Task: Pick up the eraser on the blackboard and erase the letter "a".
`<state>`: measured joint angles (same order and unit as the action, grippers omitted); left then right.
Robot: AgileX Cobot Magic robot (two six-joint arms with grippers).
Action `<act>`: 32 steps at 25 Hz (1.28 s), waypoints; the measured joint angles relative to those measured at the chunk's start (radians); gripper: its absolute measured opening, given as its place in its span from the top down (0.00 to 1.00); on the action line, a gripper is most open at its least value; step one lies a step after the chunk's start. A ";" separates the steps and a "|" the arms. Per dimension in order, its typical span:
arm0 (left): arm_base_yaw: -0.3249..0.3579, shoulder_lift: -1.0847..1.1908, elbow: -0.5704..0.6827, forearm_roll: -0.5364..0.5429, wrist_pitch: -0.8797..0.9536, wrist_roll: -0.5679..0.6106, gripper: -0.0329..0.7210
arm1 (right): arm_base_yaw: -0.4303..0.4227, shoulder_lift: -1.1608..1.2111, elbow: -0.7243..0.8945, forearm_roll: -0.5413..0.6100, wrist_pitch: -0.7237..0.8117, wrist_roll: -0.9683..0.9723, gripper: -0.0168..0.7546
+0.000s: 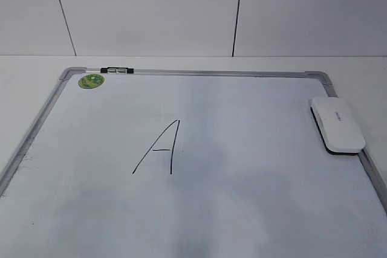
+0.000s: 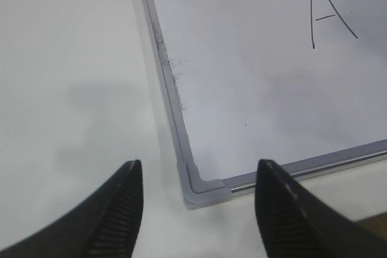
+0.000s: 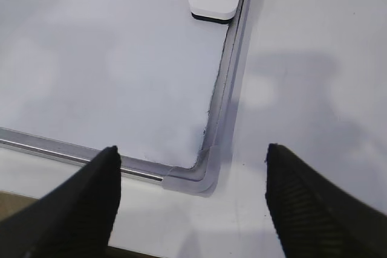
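Presently listed: eraser, one, a white rounded-rectangular plastic block with a thin dark underside and small grey print on top, lying flat at the 3 o'clock edge of the board, its outer long side over or against the silver frame, its length running roughly 12 to 6. Judged light and rigid, with a smooth, probably slippery shell; the dark pad beneath is likely softer and gives the only friction. Best hold, by estimate: across the two long sides at mid-length, fingers coming straight down, since the short ends are rounded and would tend to squirt out; the frame rail beside it may crowd the outer finger. Board: white, lying flat on a pale worktop, green sticker at 11 o'clock, a tall capital "A" near centre. No small "a" can be made out in any view. Right gripper: fingers spread wide, holding nothing, poised above the near right corner of the board, eraser well ahead toward 12. Left gripper: fingers likewise spread and empty, above the near left corner.
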<state>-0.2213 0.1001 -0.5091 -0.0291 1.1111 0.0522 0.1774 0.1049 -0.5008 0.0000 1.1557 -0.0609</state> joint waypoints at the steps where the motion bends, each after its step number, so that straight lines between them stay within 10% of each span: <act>1: 0.000 0.000 0.000 0.000 -0.002 0.000 0.37 | 0.000 0.000 0.000 0.000 -0.002 0.000 0.21; 32: 0.000 -0.089 0.002 0.000 -0.004 0.001 0.42 | 0.000 -0.122 0.000 0.000 -0.006 0.000 0.21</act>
<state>-0.2213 0.0107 -0.5071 -0.0291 1.1072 0.0529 0.1774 -0.0169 -0.5008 0.0000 1.1499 -0.0609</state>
